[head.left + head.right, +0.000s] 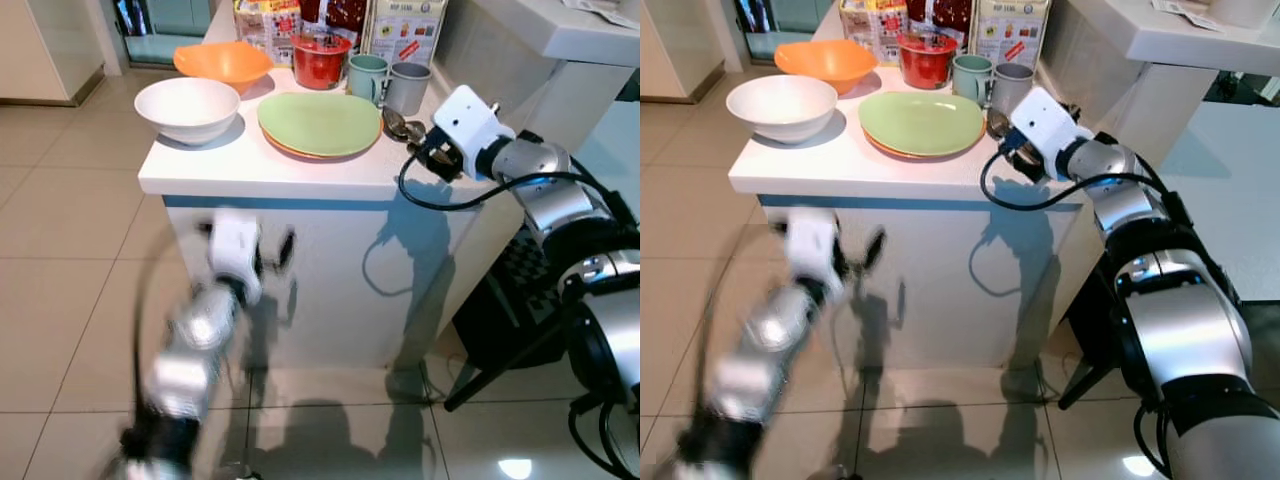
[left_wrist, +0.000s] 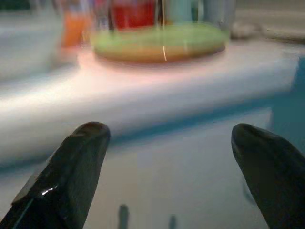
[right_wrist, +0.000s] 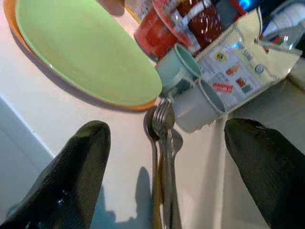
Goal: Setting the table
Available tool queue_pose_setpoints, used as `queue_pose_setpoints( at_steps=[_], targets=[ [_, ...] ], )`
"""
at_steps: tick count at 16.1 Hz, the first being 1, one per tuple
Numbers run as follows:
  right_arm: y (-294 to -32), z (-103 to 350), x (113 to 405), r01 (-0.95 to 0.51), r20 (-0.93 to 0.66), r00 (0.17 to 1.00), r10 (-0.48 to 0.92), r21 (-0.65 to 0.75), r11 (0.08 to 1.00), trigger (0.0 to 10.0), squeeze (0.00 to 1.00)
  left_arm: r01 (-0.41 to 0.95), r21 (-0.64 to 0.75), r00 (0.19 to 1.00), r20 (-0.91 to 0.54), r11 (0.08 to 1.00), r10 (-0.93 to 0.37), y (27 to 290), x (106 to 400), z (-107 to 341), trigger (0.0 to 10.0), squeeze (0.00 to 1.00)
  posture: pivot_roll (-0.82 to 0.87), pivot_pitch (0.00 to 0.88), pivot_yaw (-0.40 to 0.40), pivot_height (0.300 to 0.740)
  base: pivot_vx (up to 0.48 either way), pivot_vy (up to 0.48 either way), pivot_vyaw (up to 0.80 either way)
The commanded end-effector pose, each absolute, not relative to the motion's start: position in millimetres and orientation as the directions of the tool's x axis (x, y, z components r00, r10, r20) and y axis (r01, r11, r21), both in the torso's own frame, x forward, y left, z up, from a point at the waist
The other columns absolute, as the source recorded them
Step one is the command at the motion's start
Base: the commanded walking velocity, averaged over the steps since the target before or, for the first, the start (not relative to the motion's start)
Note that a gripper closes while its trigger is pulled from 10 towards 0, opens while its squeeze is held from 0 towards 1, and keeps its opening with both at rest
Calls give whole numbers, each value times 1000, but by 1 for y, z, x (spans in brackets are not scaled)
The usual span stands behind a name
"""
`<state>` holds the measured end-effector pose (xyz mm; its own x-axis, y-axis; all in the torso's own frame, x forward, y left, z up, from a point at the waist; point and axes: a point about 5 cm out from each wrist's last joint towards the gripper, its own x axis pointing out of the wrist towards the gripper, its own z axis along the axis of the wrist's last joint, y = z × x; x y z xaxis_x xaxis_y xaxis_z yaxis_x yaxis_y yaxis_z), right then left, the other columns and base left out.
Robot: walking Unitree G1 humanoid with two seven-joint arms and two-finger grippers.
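Cutlery beside green plate between spread right tool fingers; left tool likewise spread, below counter.

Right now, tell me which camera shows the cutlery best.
The right wrist view: the cutlery lies directly ahead between the open right gripper fingers, a fork's tines clear, beside the grey mug and green plate. Both eye views show a small glint by the mug, partly behind the gripper. The left wrist view is too blurred.
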<state>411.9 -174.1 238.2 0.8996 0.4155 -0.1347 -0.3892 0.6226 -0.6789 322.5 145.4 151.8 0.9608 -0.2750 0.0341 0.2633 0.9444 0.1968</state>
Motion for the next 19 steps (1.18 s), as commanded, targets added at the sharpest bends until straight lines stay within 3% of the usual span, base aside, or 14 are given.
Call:
queue_pose_setpoints(
  at_steps=[1,4,6,13,16,19],
  targets=[
    [-174,249,413,-385,-129,896,426,-704,597,10000,0,285,285,944,82,915,-319,151,335,184,10000,0,112,32,-67,740,0,0,0],
    [-169,255,415,-383,-121,891,438,-717,582,10000,0,306,341,930,94,889,-357,156,351,211,10000,0,107,41,-47,740,0,0,0],
    [-164,255,415,-398,-140,882,450,-734,551,10000,0,329,346,928,54,879,-369,153,352,206,10000,0,103,56,-41,740,0,0,0],
    [-153,267,418,-392,-172,876,451,-798,458,10000,0,362,341,918,32,867,-396,154,337,212,10000,0,166,129,-26,740,0,0,0],
    [-142,275,420,-375,-136,875,465,-799,470,10000,0,370,326,911,57,870,-408,146,329,218,10000,0,180,125,-37,740,0,0,0],
    [-134,275,420,-377,-159,864,477,-834,403,10000,0,373,297,913,50,879,-404,140,324,212,10000,0,171,122,-44,740,0,0,0]
  ],
)
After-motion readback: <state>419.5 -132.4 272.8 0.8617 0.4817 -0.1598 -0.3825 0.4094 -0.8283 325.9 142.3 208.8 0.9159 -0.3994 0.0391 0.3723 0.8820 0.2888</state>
